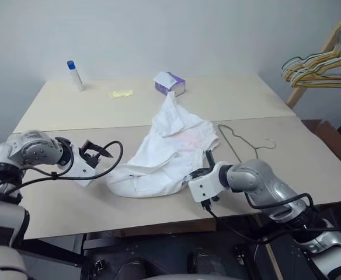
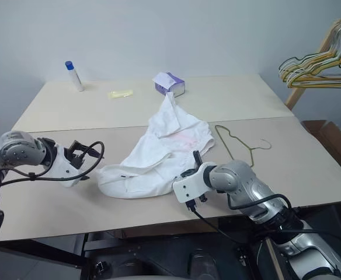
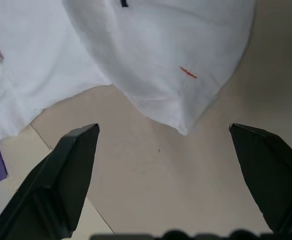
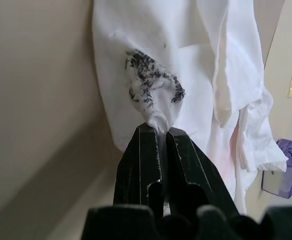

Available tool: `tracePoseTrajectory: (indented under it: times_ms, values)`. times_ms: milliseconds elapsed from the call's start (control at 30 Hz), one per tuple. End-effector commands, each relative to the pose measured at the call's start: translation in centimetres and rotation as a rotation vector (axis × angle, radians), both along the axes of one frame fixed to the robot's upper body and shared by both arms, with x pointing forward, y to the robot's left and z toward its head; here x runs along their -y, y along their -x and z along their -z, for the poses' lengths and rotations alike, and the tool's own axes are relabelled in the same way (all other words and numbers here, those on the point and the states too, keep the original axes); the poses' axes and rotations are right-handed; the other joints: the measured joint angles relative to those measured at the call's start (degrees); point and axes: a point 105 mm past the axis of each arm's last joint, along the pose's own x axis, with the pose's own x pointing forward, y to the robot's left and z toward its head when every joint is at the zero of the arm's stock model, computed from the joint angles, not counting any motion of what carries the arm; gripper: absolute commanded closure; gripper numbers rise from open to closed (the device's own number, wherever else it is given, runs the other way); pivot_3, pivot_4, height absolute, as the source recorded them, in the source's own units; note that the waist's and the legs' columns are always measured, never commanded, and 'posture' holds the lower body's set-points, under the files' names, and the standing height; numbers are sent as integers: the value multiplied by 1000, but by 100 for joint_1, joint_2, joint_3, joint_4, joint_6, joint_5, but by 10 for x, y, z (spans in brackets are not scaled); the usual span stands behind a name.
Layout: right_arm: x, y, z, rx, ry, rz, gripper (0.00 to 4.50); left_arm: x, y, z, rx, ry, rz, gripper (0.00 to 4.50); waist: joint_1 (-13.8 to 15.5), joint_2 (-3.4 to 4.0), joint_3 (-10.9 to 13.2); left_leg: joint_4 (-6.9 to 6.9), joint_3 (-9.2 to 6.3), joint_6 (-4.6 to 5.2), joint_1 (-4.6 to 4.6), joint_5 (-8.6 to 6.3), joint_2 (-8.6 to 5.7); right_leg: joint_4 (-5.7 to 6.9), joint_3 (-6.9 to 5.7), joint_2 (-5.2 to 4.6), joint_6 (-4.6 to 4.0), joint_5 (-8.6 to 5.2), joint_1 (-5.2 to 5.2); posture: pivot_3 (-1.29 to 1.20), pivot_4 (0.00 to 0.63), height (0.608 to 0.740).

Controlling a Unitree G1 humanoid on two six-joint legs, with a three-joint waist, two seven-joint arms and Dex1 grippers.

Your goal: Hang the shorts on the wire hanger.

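The white shorts (image 1: 164, 153) lie crumpled in the middle of the table, with one end pulled up towards the tissue box. My right gripper (image 1: 208, 158) is at their near right edge, shut on a pinch of fabric with dark marks (image 4: 153, 87). The wire hanger (image 1: 244, 143) lies flat just right of the shorts, beyond my right arm. My left gripper (image 1: 97, 151) hovers left of the shorts' near left corner (image 3: 183, 125), open, its fingers (image 3: 71, 165) spread wide over bare table.
A small white-purple tissue box (image 1: 170, 83), a yellow scrap (image 1: 121, 93) and a white bottle with a blue cap (image 1: 75, 76) sit on the far half of the beige table (image 1: 59, 198). A wooden rack with several hangers (image 1: 322, 67) stands at the far right.
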Motion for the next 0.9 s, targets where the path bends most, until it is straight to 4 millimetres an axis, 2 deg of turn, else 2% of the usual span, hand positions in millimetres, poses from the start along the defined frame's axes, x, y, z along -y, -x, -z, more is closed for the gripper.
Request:
tracePoseTrajectory:
  times_ms: [33, 167, 333, 433, 567, 600, 833, 900]
  values:
    - [0, -6, -19, 65, -39, 7, 4486, 10, 6, -4, 11, -52, 153, 0, 0, 0, 0, 1, 0, 1, 0, -1, 0, 0, 1, -1, 0, 0, 0, -119, 0, 740]
    - [0, -4, -18, 60, -42, 9, 4486, 15, 12, -2, 7, -113, 276, 0, -5, -1, 0, 4, -1, 3, -3, -2, 0, -1, 0, -1, 0, 0, -1, -121, 0, 740]
    - [-5, -5, -21, 64, -70, 15, 4486, 6, 7, 10, -3, -195, 240, 0, -25, -1, -1, 5, -2, 6, -1, -3, 0, 4, 1, -1, 1, -1, -2, -121, 0, 740]
    - [-9, -5, -23, 64, -82, 16, 4500, 6, 1, 20, 14, -208, 219, 566, -26, -1, -1, 5, -5, 7, -2, -3, 0, 6, 1, -1, 1, -1, -2, -121, 0, 740]
    - [-10, -6, -23, 64, -93, 21, 4500, 7, -5, 33, 49, -202, 211, 1877, 5, -2, -2, 5, -8, 18, -1, -10, -2, 7, 0, -5, 4, -2, 0, -120, 0, 740]
    - [-10, -6, -23, 64, -95, 23, 4500, 8, -7, 35, 68, -193, 208, 2088, 15, 0, -3, 5, -10, 39, -1, -22, -2, 8, -1, -5, 4, -3, 0, -120, 0, 740]
    - [-8, -6, -23, 63, -96, 30, 4500, 1, -18, 38, 155, -152, 157, 4377, 15, 0, -6, 5, -12, 47, 7, -26, -8, 13, -2, -12, 5, -3, 6, -120, 0, 740]
    - [-8, -6, -23, 62, -95, 32, 4500, -1, -23, 35, 194, -132, 131, 4447, 12, 0, -7, 5, -12, 44, 5, -25, -8, 13, -3, -12, 5, -3, 3, -115, 0, 740]
